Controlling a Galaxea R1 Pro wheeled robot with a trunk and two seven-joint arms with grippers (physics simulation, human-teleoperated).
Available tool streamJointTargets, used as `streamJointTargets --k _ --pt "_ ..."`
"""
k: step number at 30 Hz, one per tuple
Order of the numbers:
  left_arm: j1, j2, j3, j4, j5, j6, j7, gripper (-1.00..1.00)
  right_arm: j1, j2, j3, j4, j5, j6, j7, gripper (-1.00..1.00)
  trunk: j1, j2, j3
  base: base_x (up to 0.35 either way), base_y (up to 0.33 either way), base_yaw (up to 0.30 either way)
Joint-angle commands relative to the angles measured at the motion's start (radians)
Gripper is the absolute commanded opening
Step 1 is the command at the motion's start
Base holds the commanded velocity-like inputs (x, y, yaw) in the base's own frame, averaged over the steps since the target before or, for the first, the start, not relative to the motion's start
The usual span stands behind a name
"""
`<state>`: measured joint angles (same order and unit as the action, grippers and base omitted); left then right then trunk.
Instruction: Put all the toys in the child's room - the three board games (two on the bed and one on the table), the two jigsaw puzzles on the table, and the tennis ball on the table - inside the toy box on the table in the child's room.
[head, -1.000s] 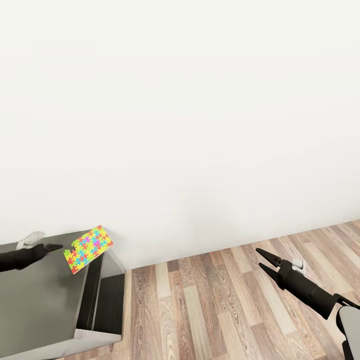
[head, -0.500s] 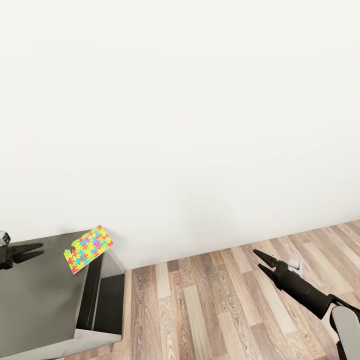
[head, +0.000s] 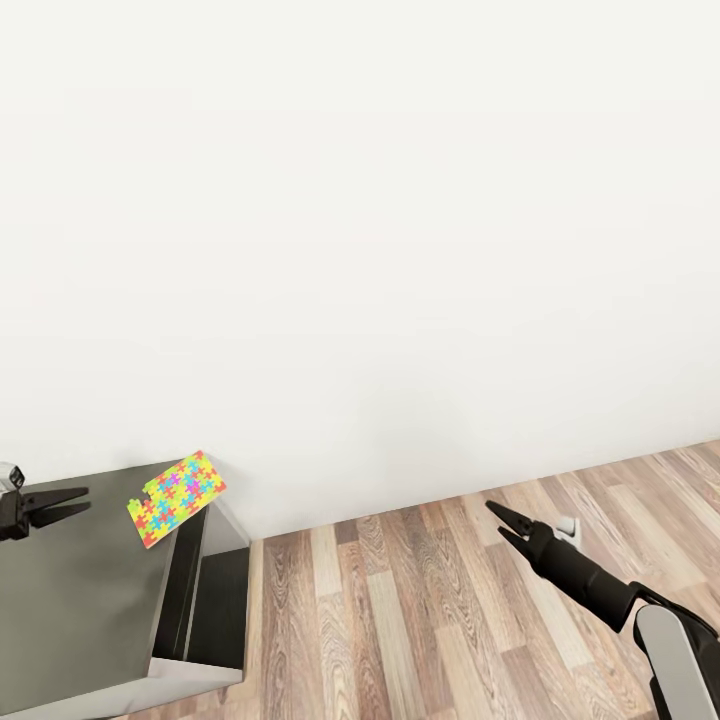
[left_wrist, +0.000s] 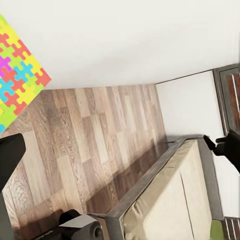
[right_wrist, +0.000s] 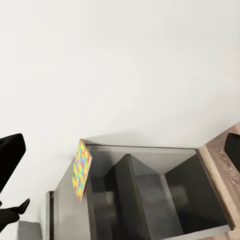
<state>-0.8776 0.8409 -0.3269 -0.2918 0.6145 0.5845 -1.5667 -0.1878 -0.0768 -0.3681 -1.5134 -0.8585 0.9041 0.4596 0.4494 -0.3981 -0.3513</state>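
Observation:
One jigsaw puzzle (head: 178, 497), a thin sheet of bright interlocking pieces, lies on the far corner of the table's dark grey section (head: 80, 600), with one edge hanging past the tabletop. My left gripper (head: 82, 499) is open above the tabletop, a short way left of the puzzle and apart from it. The left wrist view has the puzzle (left_wrist: 17, 90) at its edge. My right gripper (head: 495, 518) is open over the wooden floor, far right of the table. Its wrist view looks back at the puzzle (right_wrist: 81, 170) and the table (right_wrist: 150, 200).
A plain white wall runs behind the table. Wooden floor (head: 420, 610) stretches to the right of it. Below the dark tabletop there are open compartments (head: 215, 600). The bed (left_wrist: 185, 200), with a beige mattress and grey frame, appears in the left wrist view.
My left gripper has drawn back leftward from the puzzle's edge, and its fingers now stand apart. My right gripper has drifted left over the floor. The puzzle has not moved.

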Motion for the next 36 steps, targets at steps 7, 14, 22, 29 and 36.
streamJointTargets --k 7,14,22,29,36 --pt "-0.001 -0.002 -0.007 0.000 0.005 0.011 -0.004 1.00 -0.001 0.001 0.002 -0.001 0.001 0.006 0.005 1.00 0.001 -0.002 -0.002 0.000 0.000 0.000" --pt "-0.001 -0.007 -0.006 0.000 0.005 0.015 -0.004 1.00 -0.001 0.002 0.008 -0.008 0.002 0.004 0.002 1.00 0.001 -0.002 -0.002 0.000 0.000 0.000" --pt "0.002 -0.048 -0.005 0.000 0.004 0.035 -0.004 1.00 -0.001 0.052 0.097 0.001 0.008 -0.011 -0.001 1.00 0.001 -0.002 -0.002 0.000 0.000 0.000" --pt "0.005 -0.056 -0.006 0.000 0.005 0.037 -0.004 1.00 -0.002 0.058 0.103 0.003 0.009 -0.014 -0.001 1.00 0.001 -0.002 -0.002 0.000 0.000 0.000" --pt "0.005 -0.054 -0.006 0.000 0.005 0.037 -0.004 1.00 -0.002 0.059 0.105 0.002 0.010 -0.018 -0.001 1.00 0.001 -0.002 -0.002 0.000 0.000 0.000"
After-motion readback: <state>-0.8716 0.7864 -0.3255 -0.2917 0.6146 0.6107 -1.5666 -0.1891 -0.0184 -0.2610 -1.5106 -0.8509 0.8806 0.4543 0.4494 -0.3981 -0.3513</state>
